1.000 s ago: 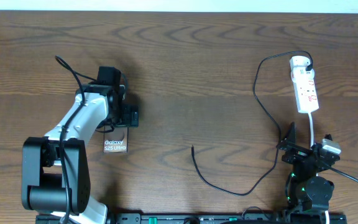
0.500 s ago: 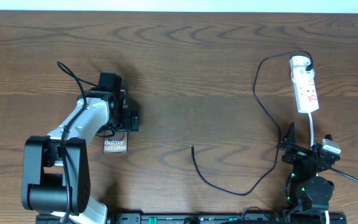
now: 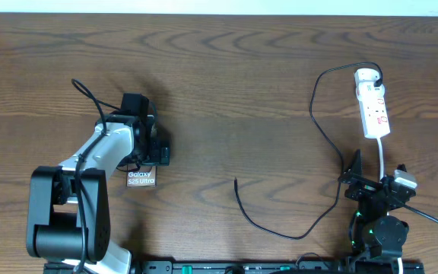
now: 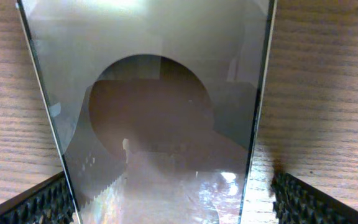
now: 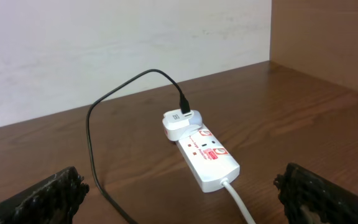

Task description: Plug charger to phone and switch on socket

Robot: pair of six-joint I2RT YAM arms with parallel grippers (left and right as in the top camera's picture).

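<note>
The phone [image 3: 141, 178] lies on the table at the left, its white "Galaxy S25 Ultra" text showing at the front end. My left gripper [image 3: 147, 149] is open and low over it. In the left wrist view the phone's glossy face [image 4: 160, 93] fills the space between the fingers of that gripper [image 4: 166, 202], with a gap at the right finger. The charger cable [image 3: 315, 125] runs from the white socket strip [image 3: 374, 106] at the far right to a loose plug tip [image 3: 236, 181] near the middle front. My right gripper [image 3: 372, 185] is open and empty, short of the strip [image 5: 207, 155].
The strip's white lead [image 3: 384, 156] runs toward the right arm's base. A round white plug [image 5: 179, 123] holds the cable [image 5: 92, 143] at the strip's far end. A pale wall stands behind the table in the right wrist view.
My left gripper has shifted slightly toward the front, over the phone. The right arm, cable and strip have not moved.
</note>
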